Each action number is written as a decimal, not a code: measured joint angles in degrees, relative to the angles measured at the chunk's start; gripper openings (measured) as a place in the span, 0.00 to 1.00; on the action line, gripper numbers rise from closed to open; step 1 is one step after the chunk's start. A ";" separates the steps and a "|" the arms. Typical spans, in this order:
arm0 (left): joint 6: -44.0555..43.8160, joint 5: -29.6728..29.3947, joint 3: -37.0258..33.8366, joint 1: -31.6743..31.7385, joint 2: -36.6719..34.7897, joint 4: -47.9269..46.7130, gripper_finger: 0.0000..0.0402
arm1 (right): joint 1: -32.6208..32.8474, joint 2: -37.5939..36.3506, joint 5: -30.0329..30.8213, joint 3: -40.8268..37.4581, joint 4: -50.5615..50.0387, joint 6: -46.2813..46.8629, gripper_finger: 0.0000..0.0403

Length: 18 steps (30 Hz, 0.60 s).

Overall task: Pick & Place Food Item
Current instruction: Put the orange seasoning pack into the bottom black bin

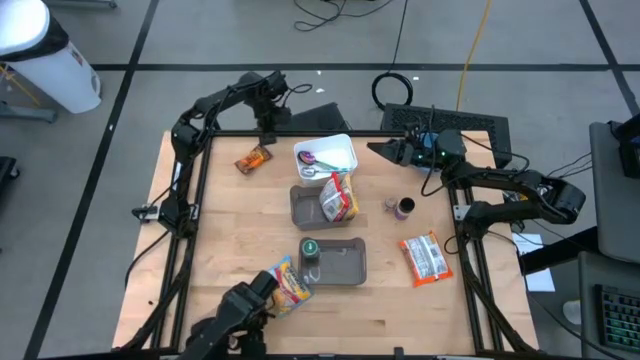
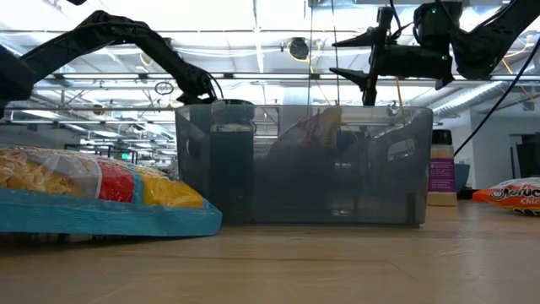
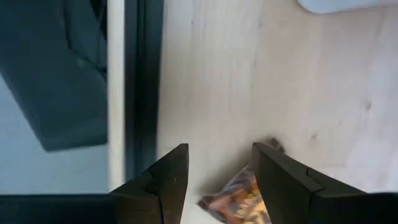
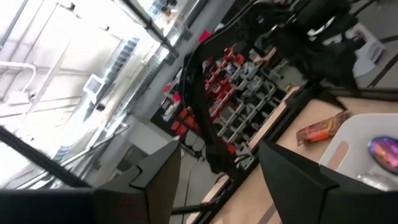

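A small orange snack packet (image 1: 253,158) lies flat on the wooden table at the far left, beside a white bin (image 1: 327,153). My left gripper (image 1: 268,133) hangs above the table just beyond the packet, pointing down and open. In the left wrist view the packet (image 3: 239,199) shows below and between the spread fingers, apart from them. My right gripper (image 1: 380,150) is raised at the far right, pointing about level toward the white bin, open and empty. A yellow-red snack bag (image 1: 338,197) stands in a grey tray (image 1: 300,212).
A second grey tray (image 1: 345,262) holds a green-lidded item (image 1: 309,248). A blue-yellow snack bag (image 1: 291,283) lies near the front edge, an orange-white packet (image 1: 424,256) at the right, a small jar (image 1: 403,207) mid-right. A purple item (image 4: 385,152) lies in the white bin.
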 joint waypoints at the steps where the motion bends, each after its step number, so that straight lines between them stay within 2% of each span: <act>1: 1.35 -0.65 0.02 0.02 0.00 0.38 0.46 | 0.00 0.00 -0.50 0.00 0.00 0.00 0.52; 7: 6.68 -7.82 0.03 -0.09 0.00 -0.27 0.46 | 0.00 0.00 -2.16 0.00 -0.13 -0.25 0.52; 13: 6.50 -0.35 0.03 0.35 0.00 -4.65 0.46 | -0.02 0.00 -3.23 0.00 -0.26 -1.60 0.52; 18: 6.43 0.17 0.03 -0.11 0.26 -5.06 0.46 | -0.02 0.00 -3.26 0.00 -0.99 -2.80 0.52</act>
